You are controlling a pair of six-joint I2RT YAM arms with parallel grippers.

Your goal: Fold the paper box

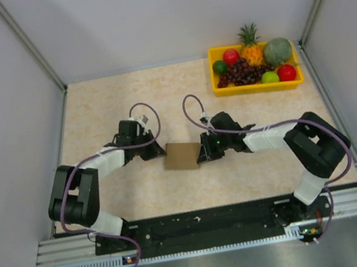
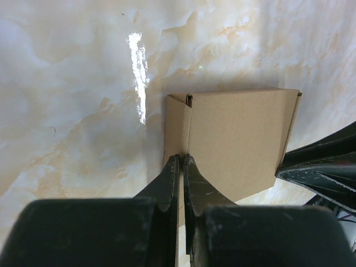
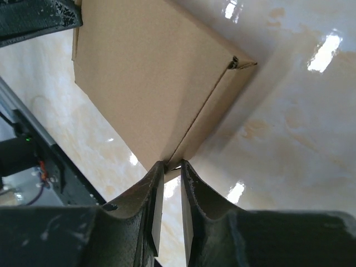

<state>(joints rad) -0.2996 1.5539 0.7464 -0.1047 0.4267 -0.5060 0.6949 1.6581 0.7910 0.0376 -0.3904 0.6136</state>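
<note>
Brown paper box (image 1: 182, 155) on surface (image 1: 105, 104), well apart from fruit tray (image 1: 253, 88) | left gripper (image 2: 182, 158) jaws pinch its tray-far edge | right gripper (image 3: 171, 164) jaws near-closed, grip unclear | risk: one-sided hold slips, crease goes crooked

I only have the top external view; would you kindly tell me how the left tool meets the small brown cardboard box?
Observer: The left tool is shut, its tips at the crease where the top panel of the brown cardboard box meets its narrow side wall.
Operator: Thank you, and the right tool?
Observer: The right tool has its fingers slightly apart where the opposite crease reaches them; I cannot tell whether they pinch it.
</note>
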